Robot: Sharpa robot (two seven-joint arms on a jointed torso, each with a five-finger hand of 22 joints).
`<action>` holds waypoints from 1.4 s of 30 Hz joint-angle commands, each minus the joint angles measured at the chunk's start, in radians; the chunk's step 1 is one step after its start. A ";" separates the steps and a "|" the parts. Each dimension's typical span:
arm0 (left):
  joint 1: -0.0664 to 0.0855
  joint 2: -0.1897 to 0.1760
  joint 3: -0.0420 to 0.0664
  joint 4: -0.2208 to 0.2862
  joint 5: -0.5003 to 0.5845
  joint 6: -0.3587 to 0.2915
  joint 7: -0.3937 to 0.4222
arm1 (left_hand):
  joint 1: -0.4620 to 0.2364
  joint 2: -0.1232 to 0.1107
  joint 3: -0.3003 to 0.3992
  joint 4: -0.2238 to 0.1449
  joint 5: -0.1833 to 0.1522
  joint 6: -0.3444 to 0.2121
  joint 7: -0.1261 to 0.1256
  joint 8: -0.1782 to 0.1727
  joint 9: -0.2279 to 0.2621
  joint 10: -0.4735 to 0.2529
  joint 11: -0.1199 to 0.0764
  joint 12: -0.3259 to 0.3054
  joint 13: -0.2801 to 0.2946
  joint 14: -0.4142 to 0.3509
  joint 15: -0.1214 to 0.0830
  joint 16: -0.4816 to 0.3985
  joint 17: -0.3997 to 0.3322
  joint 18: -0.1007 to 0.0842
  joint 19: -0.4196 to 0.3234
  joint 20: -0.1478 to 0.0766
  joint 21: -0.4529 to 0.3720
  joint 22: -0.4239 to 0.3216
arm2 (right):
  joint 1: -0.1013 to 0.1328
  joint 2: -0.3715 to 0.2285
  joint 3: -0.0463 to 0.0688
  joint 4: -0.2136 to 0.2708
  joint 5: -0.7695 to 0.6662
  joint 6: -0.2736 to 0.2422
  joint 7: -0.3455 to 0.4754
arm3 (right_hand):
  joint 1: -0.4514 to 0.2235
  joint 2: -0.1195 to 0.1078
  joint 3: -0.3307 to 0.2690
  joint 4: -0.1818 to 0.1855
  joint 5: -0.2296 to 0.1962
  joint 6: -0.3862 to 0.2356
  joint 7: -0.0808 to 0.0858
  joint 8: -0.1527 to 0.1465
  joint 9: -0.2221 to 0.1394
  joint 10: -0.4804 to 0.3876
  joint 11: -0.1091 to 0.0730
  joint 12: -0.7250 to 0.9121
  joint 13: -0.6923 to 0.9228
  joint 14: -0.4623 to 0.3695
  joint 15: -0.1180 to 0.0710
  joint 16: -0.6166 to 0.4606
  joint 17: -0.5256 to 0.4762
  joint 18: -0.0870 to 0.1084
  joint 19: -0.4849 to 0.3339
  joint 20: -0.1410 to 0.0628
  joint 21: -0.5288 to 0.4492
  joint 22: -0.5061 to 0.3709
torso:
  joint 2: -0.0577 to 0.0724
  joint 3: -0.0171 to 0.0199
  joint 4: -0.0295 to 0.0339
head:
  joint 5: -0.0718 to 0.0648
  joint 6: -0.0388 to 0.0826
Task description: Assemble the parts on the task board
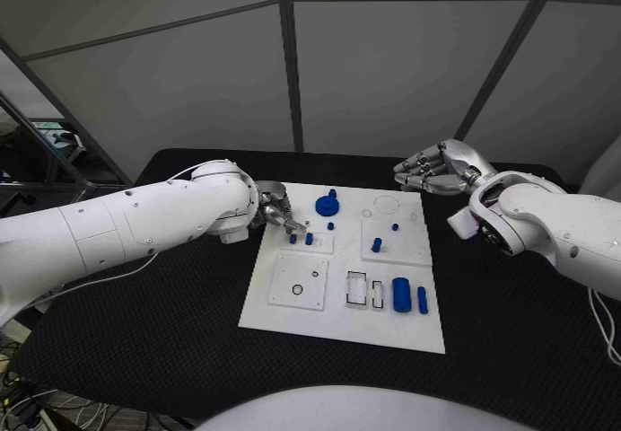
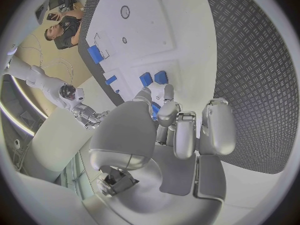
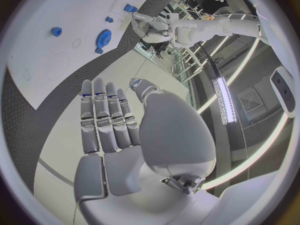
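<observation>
The white task board [image 1: 310,314] lies in the middle of the black table [image 1: 155,359], its long side running away from the robot. Blue parts sit on it: a gear [image 1: 327,206] and two small pegs [image 1: 301,239] at the far left, a short peg [image 1: 377,243] near the middle, two cylinders [image 1: 409,295] at the near right. The left hand [image 1: 273,213] is at the board's far left edge with fingers curled beside the pegs; whether it pinches one I cannot tell. The right hand [image 1: 438,170] hovers beyond the far right corner, fingers straight, holding nothing. Grey wall panels [image 1: 389,72] stand behind the table, and bare tabletop borders the board.
</observation>
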 commanded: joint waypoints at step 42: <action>-0.002 -0.006 0.001 0.013 -0.006 0.059 -0.027 | 0.009 0.008 -0.047 -0.005 -0.001 0.016 -0.016 0.024 0.036 -0.016 -0.008 -0.025 -0.032 0.092 -0.016 0.001 0.221 -0.024 0.010 -0.004 0.017 0.115 | 0.001 0.004 0.000 -0.004 0.003 0.009 0.006 | -0.008 0.000 0.005 0.002 0.005 -0.002 0.001 -0.004 -0.001 -0.006 0.004 -0.005 -0.001 -0.007 0.000 -0.003 -0.002 0.004 0.000 0.004 -0.005 -0.002 | 0.000 0.0000 0.0008 | 0.005 -0.005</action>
